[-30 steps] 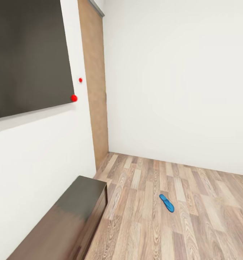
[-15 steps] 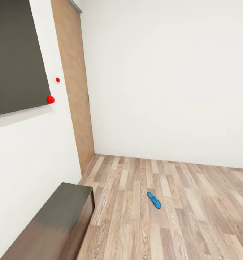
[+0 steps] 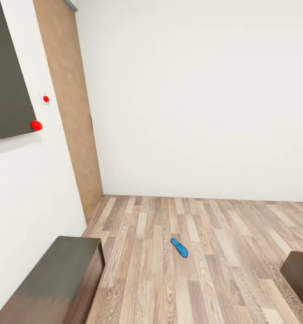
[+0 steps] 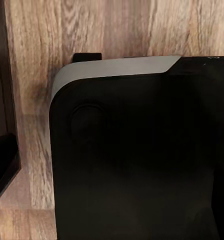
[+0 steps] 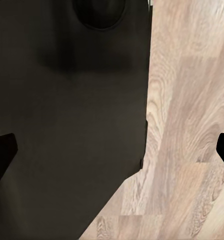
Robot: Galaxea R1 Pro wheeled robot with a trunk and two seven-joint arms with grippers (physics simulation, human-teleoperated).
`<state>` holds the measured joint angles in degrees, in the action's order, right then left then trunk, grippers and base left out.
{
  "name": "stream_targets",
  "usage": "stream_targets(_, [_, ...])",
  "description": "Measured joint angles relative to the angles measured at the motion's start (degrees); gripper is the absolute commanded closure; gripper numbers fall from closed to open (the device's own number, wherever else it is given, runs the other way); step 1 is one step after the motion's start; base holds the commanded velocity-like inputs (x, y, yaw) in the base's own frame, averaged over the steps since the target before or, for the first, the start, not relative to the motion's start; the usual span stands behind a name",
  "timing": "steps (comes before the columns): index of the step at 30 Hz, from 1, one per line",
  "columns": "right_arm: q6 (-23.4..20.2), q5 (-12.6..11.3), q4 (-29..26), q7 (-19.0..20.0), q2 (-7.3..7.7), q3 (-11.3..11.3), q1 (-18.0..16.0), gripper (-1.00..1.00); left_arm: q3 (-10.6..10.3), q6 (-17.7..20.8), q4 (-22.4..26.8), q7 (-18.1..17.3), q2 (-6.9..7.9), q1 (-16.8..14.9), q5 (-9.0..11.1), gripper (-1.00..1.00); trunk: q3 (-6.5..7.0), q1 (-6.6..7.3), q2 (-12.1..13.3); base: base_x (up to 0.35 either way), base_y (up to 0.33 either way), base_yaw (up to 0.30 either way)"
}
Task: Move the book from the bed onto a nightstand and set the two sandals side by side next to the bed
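Note:
One bright blue sandal [image 3: 179,247] lies flat on the wood-plank floor of the bedroom, out in the open between the left wall and a dark brown wooden corner [image 3: 300,272] at the lower right edge. The book, the bed and the nightstand are out of view. My right gripper [image 5: 112,150] is open, its black fingertips [image 5: 2,150] standing far apart above the floor and the robot's black body. My left gripper [image 4: 112,165] looks open too, with one dark fingertip [image 4: 3,167] far out to the side and nothing held.
A long low dark bench [image 3: 56,279] runs along the left wall under a dark wall screen [image 3: 7,76]. A tan door panel [image 3: 70,112] stands in the corner. A plain white wall [image 3: 201,99] closes the far side.
The camera has turned to the right, so the whole picture slid left. The dark brown wooden corner has come into view at the lower right. The sandal lies where it was.

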<state>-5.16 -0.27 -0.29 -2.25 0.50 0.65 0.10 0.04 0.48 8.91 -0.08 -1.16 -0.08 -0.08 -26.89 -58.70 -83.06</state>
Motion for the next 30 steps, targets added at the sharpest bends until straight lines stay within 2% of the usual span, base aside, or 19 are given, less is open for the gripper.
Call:
stream_targets(12, [0.00, 0.00, 0.01, 0.00, 0.00, 0.00, -0.01, -1.00, 0.04, 0.00, 0.01, 0.00, -0.04, 0.00, 0.00, -1.00, 0.00, 0.00, 0.00, 0.282, 0.000, -0.014])
stream_targets(24, [0.00, 0.03, 0.00, 0.00, 0.03, 0.00, -0.01, -1.00, -0.03, 0.00, 0.01, 0.00, -0.07, 0.00, 0.00, -1.00, 0.00, -0.03, 0.00, 0.025, 0.000, -0.008])
stream_targets(30, [0.04, 0.02, 0.00, 0.00, 0.03, 0.00, 0.00, -1.00, -0.01, 0.00, 0.03, 0.00, -0.07, 0.00, 0.00, -1.00, 0.00, -0.03, 0.00, 0.000, 0.000, -0.169])
